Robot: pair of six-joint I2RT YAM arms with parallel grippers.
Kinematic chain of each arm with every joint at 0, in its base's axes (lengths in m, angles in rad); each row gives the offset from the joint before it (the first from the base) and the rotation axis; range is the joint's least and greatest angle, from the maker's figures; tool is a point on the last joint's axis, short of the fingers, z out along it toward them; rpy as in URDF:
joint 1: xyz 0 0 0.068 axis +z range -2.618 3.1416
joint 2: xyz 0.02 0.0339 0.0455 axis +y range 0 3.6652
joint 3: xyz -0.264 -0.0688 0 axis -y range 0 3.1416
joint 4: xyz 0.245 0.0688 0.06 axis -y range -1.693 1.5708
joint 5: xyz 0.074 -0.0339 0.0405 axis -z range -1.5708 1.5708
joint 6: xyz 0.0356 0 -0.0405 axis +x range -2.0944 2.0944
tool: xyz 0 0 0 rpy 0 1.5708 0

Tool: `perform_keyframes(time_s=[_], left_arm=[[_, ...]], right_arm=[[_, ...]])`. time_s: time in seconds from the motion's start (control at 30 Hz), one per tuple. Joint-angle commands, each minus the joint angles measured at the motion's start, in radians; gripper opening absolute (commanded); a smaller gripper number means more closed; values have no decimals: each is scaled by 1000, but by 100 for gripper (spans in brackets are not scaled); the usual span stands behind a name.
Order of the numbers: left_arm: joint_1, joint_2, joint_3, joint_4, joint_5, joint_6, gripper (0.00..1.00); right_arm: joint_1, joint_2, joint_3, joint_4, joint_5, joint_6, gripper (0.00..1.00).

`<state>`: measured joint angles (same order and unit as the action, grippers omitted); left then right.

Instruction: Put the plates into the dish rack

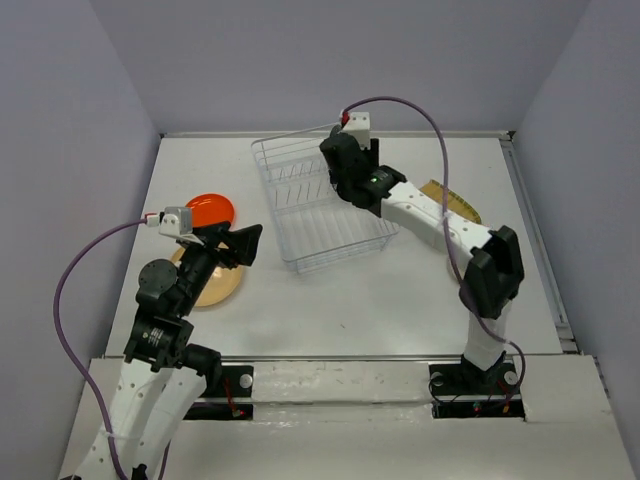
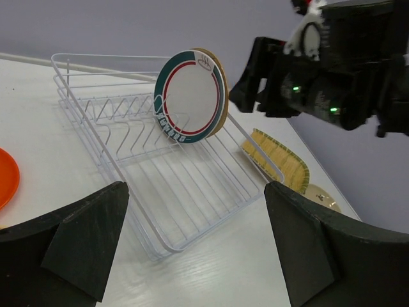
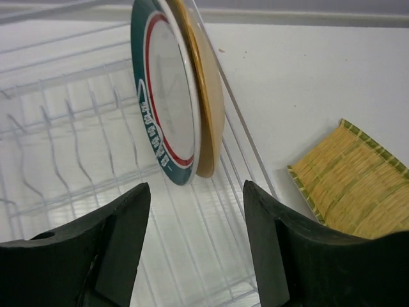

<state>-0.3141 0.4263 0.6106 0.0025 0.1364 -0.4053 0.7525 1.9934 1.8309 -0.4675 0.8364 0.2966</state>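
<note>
The wire dish rack (image 1: 310, 215) stands at mid-table. In the left wrist view a white plate with a teal rim (image 2: 190, 96) stands upright in the rack (image 2: 160, 192), with a tan plate (image 2: 222, 77) close behind it. My right gripper (image 1: 345, 172) hovers over them, open and empty; its view shows both plates (image 3: 167, 96) (image 3: 209, 96) just beyond the fingers (image 3: 115, 249). My left gripper (image 1: 248, 243) is open and empty left of the rack, above a tan plate (image 1: 218, 288). An orange-red plate (image 1: 212, 208) lies at the left.
A squarish yellow-green striped plate (image 1: 455, 203) lies right of the rack, partly under my right arm; it also shows in the right wrist view (image 3: 358, 185). A cream plate (image 2: 323, 198) lies beside it. Grey walls enclose the table.
</note>
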Motion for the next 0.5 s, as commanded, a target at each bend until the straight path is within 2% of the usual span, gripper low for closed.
perform_keyframes(time_s=[0.0, 0.07, 0.1, 0.13, 0.17, 0.2, 0.27, 0.3, 0.37, 0.4, 0.47], left_arm=[[-5, 8, 35, 42, 34, 0, 99], [-9, 0, 35, 42, 38, 0, 99], [-10, -7, 37, 44, 40, 2, 99], [-14, -12, 38, 44, 40, 6, 99], [-17, -21, 40, 44, 37, 10, 99], [-19, -27, 40, 42, 32, 13, 99], [-29, -38, 41, 40, 26, 13, 99], [-34, -47, 43, 40, 22, 13, 99], [-49, -58, 43, 39, 14, 16, 99], [-54, -69, 44, 39, 9, 19, 99], [-72, -75, 46, 36, 3, 19, 99]], right_arm=[[-56, -314, -237, 93, -135, 102, 67], [-143, -417, -374, 108, -177, 162, 67], [-181, -533, -451, 140, -200, 224, 67], [-226, -592, -608, 153, -247, 258, 67], [-327, -711, -681, 167, -302, 322, 67], [-384, -713, -750, 171, -303, 323, 67], [-496, -884, -926, 184, -378, 375, 67], [-616, -980, -970, 182, -442, 398, 66], [-737, -1068, -1075, 173, -514, 417, 66], [-834, -1105, -1100, 147, -536, 423, 66], [-921, -1168, -1143, 97, -586, 440, 66]])
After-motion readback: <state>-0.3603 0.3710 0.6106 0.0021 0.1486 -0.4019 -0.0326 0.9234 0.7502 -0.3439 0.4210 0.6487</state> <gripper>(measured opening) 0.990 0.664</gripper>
